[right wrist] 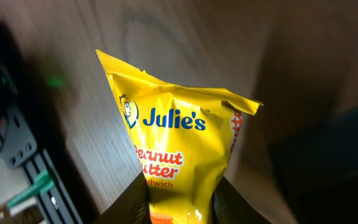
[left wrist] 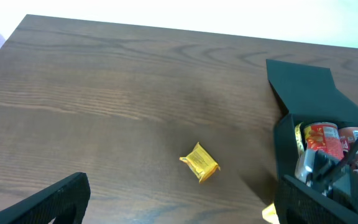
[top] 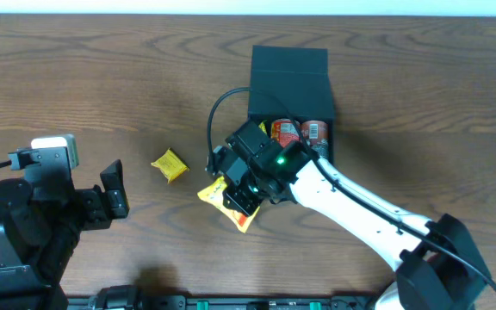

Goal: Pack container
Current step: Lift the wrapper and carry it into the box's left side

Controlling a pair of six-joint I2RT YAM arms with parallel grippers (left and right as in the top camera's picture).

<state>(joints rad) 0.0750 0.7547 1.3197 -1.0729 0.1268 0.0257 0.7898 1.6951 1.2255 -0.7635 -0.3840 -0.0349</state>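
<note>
The dark teal-green container stands at the back middle with its flap lid open; two red cans and a bit of yellow packet show inside. It also shows in the left wrist view. My right gripper is shut on a yellow Julie's peanut butter sandwich packet, held just above the table, front-left of the container. A small yellow snack packet lies on the table left of it, also in the left wrist view. My left gripper is open and empty at the left.
The wooden table stretches wide to the left and back. The right arm's white link crosses the front right. A rail with green clips runs along the table's front edge.
</note>
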